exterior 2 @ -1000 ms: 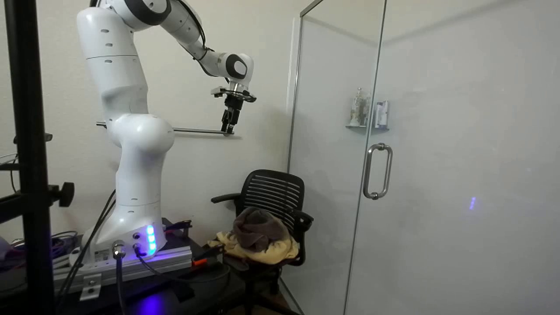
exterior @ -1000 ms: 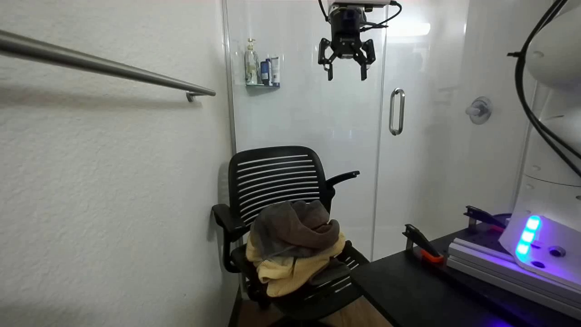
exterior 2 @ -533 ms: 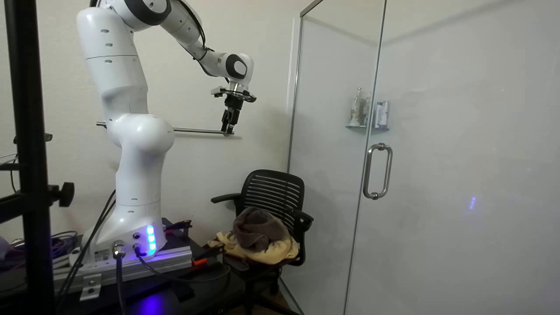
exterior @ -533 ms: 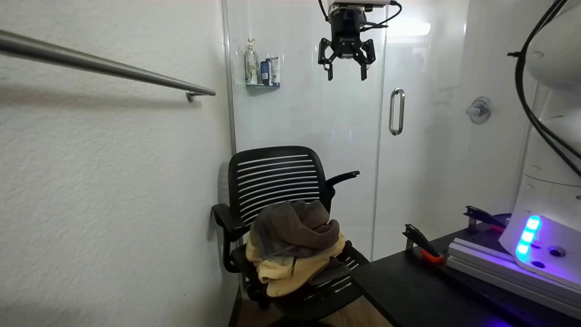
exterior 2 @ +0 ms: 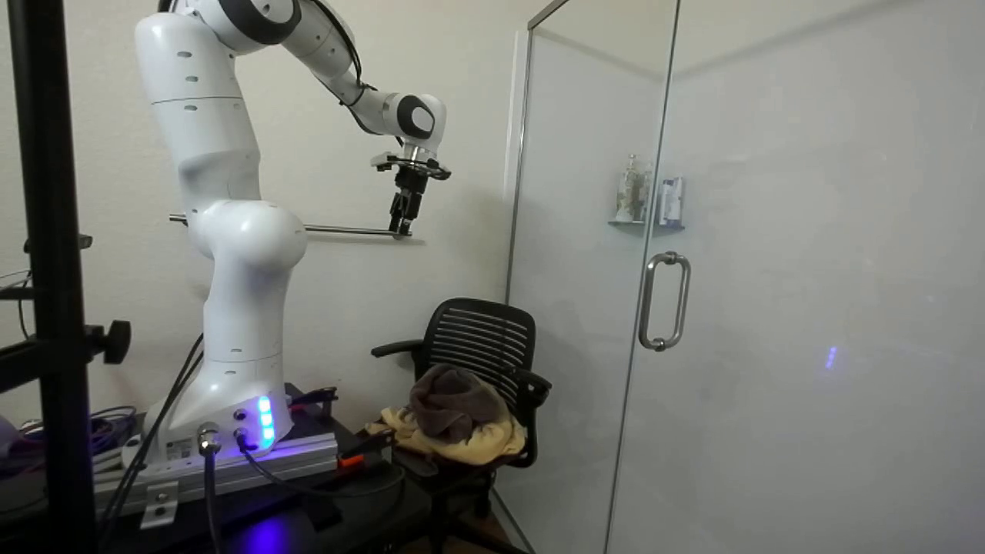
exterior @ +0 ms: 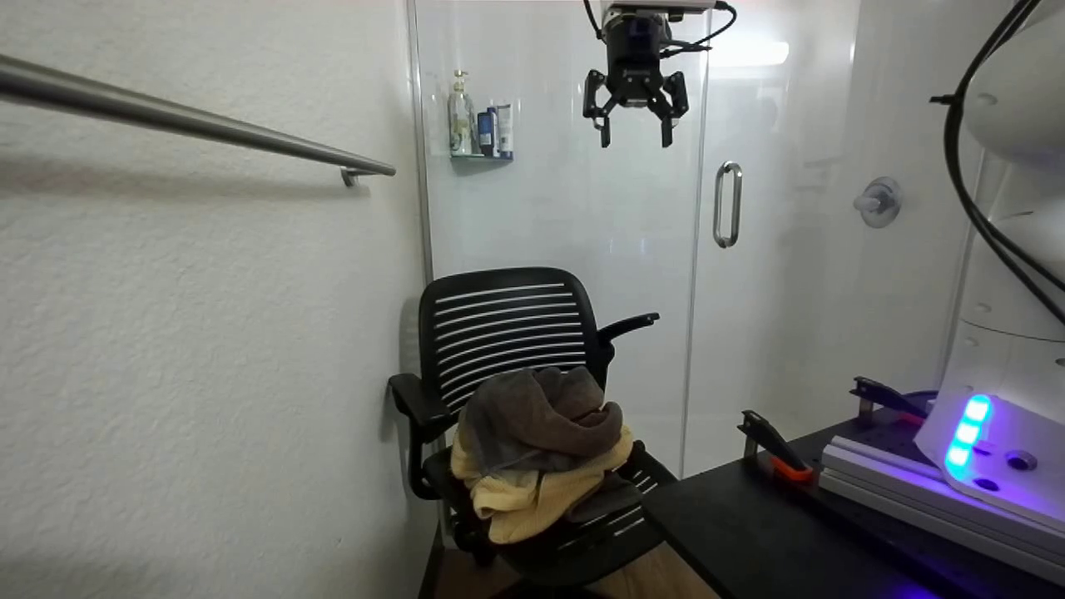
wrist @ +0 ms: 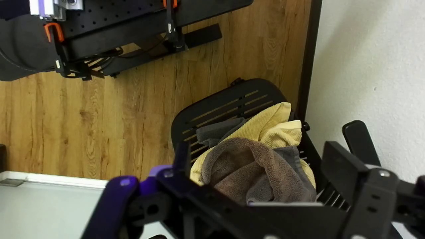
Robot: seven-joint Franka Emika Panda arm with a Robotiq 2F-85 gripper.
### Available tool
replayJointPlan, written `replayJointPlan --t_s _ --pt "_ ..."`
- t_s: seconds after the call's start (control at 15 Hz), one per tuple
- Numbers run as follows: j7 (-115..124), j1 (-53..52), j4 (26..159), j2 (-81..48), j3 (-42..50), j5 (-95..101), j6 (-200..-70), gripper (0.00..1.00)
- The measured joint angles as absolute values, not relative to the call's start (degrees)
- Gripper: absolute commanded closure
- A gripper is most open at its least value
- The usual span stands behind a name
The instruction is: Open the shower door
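The left of an exterior view is filled by a textured white wall (exterior: 208, 349). Over on the right half of an exterior view, the clear glass shower door (exterior 2: 808, 231) is seen, apparently closed, its edge met by the fixed glass panel (exterior 2: 581, 269) just right of centre. At left in that frame, the white Franka Panda arm (exterior 2: 250, 238) is arched high. Low at right in an exterior view, a black table (exterior: 740, 524) is caught, the arm's base borne above it. Lower centre there, a black slatted office chair (exterior: 509, 333) is parked just beside the wall; upper left, a brushed-metal bar (exterior: 208, 126) is fixed along that wall. On the seat a yellow towel (wrist: 255, 125) is heaped, a grey-brown towel (wrist: 262, 156) bunched on top.

Top, just right of centre, the black Robotiq gripper (exterior: 636, 137) is pointed straight down and released: fingers spread wide, the towels framed between them in the wrist view. Well apart from it, right of centre in both exterior views, the chrome pull handle (exterior 2: 682, 304) is mounted near the door's edge. Through the glass, a pump bottle (exterior: 460, 118) and, at right, a round shower valve (exterior: 879, 202) are made out.
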State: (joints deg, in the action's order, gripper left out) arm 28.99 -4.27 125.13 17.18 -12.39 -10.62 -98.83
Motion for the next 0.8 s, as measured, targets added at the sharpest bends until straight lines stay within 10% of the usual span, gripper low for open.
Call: replayJointPlan --t_s 0.8 --pt "29.3 -4.3 125.3 17.5 -13.1 -6.6 -102.1 0.0"
